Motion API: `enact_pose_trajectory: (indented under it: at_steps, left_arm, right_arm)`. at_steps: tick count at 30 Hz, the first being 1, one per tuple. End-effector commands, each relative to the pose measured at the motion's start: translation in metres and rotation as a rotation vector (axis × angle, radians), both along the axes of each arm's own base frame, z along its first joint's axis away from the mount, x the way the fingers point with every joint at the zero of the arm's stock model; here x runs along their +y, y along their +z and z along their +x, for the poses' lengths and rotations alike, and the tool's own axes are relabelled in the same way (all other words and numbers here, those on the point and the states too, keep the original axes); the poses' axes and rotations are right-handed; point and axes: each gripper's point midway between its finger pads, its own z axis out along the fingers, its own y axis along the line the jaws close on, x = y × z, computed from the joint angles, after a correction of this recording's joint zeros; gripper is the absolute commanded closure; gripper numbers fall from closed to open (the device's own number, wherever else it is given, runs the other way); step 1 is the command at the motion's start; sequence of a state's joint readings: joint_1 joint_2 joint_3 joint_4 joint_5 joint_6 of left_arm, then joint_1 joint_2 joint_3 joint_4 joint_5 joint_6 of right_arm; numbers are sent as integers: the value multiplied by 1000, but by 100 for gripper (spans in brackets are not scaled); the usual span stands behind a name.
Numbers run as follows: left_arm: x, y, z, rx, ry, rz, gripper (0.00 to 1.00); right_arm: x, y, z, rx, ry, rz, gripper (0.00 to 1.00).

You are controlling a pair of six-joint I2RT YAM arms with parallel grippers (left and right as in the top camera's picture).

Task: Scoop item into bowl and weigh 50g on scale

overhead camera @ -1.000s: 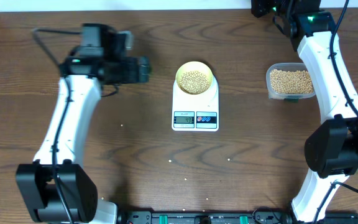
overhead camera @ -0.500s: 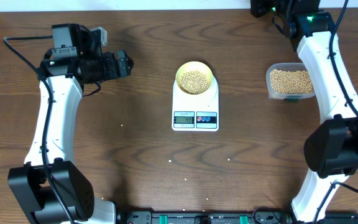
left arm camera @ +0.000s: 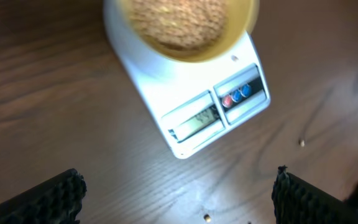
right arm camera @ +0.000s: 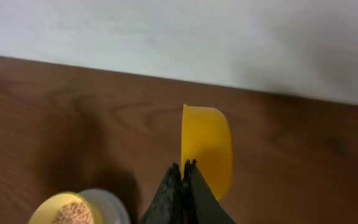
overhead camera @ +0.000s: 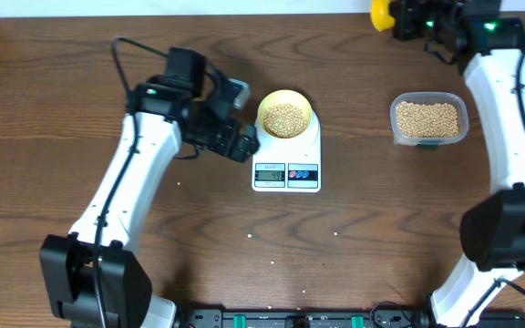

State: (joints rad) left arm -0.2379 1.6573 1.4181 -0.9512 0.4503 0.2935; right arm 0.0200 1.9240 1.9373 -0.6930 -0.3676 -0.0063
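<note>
The pale yellow bowl [overhead camera: 286, 116] stands on the white scale [overhead camera: 286, 169], filled with the beige item [overhead camera: 286, 117]. My left gripper [overhead camera: 246, 146] hovers just left of the scale, open and empty. In the left wrist view its fingers [left arm camera: 50, 198] stand far apart, with the scale [left arm camera: 194, 102] and the bowl [left arm camera: 185, 31] ahead of them. My right gripper [overhead camera: 406, 16] is at the far back right, shut on a yellow scoop [overhead camera: 382, 13]. The right wrist view has the scoop [right arm camera: 207, 148] tipped on edge beyond the gripper [right arm camera: 184, 167], and the bowl [right arm camera: 59, 211] low on the left.
A clear plastic tub [overhead camera: 429, 119] of more beans sits right of the scale, beside the right arm. A few stray beans lie on the wooden table [overhead camera: 244, 237], one near the left gripper [left arm camera: 206, 217]. A pale wall [right arm camera: 179, 37] runs along the table's back edge.
My left arm has swung from the far left of the table over to the scale's left side, still open. The right arm has shifted a little rightward, and the scoop now shows overhead.
</note>
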Motion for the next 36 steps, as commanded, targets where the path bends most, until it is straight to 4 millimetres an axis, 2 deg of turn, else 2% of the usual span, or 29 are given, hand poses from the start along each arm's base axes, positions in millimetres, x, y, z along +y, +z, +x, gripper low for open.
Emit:
enact_pose_trajectory:
  at_steps: [1, 8, 14, 20, 26, 30, 33, 36]
  left_arm:
    - [-11, -7, -12, -6, -87, 54, 2]
    - [-42, -29, -49, 58, -210, 81, 2]
    - [-46, -45, -66, 78, -259, 148, 2]
    - [-45, -65, -77, 93, -274, 182, 2]
    - [-37, -88, -73, 99, -153, 211, 2]
    - [-32, -94, -73, 94, -142, 233, 2]
    - [-20, -97, -66, 81, -60, 302, 2]
    - [-18, -97, -60, 58, -49, 313, 2]
  right_arm:
    - [-14, 22, -18, 14, -35, 17, 99]
    - [-66, -21, -58, 268, -169, -21, 99]
    - [-103, -38, -75, 363, -286, -103, 99]
    - [-108, -55, -81, 413, -305, -129, 99]
    - [-111, -60, -80, 423, -305, -146, 99]
    - [-113, -68, -79, 442, -310, -156, 99]
    - [-113, -78, -79, 466, -308, -156, 99]
    - [-113, -85, -78, 481, -307, -157, 99]
